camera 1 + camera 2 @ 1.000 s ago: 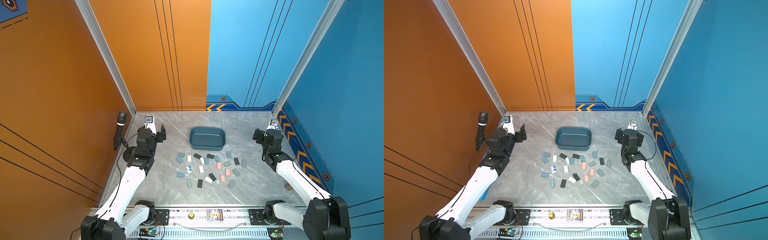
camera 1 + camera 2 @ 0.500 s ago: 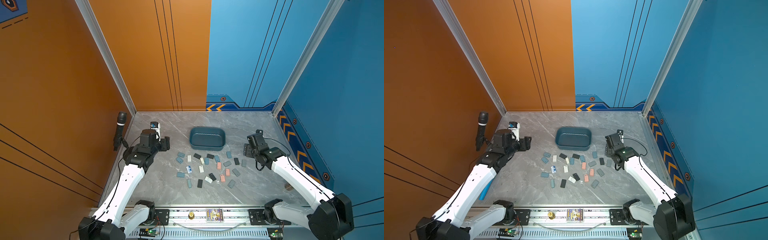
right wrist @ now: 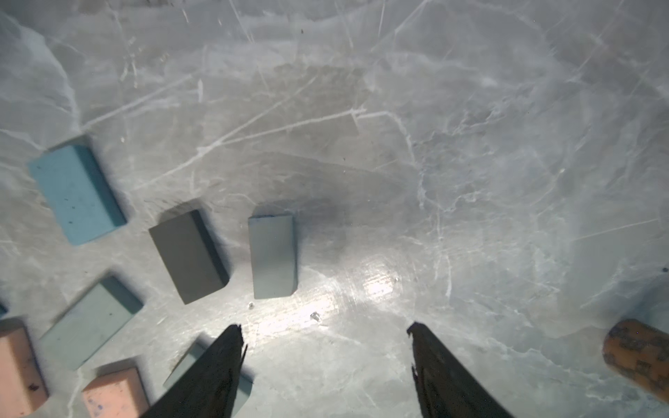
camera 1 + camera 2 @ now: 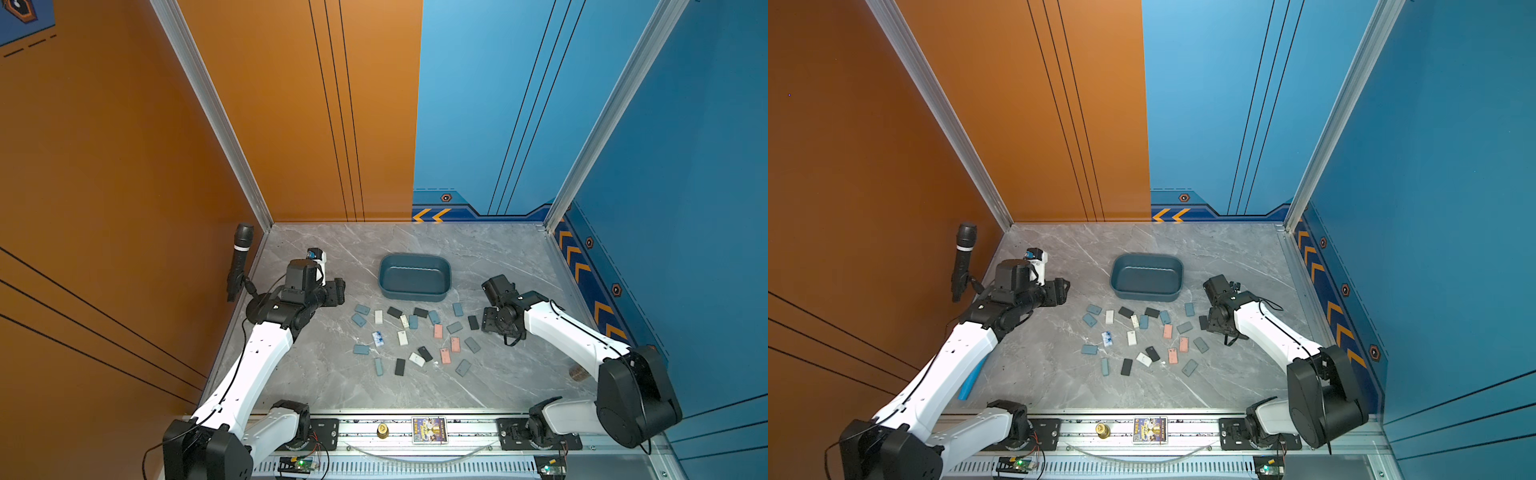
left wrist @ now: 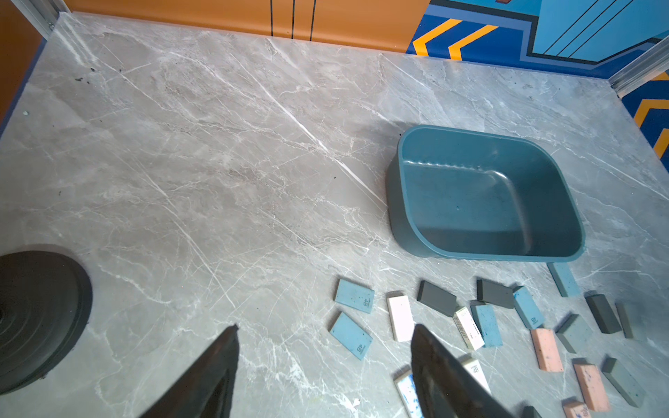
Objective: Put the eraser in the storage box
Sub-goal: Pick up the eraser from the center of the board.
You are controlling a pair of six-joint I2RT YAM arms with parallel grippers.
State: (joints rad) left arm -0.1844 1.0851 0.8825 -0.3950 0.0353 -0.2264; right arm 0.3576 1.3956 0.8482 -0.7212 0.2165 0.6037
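Above the table [image 5: 181, 144], left fingers [image 5: 213, 372], right fingers [image 3: 213, 372] apart, empty.

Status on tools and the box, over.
Open and empty: left tool, right tool. Empty storage box; erasers all on table. Nothing blocking the box.

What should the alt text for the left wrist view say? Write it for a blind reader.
The left gripper, open and empty, hangs over a grey marble table beside scattered blue, white, pink and dark erasers. Past them sits the empty teal storage box; a black round base lies at the view's edge.
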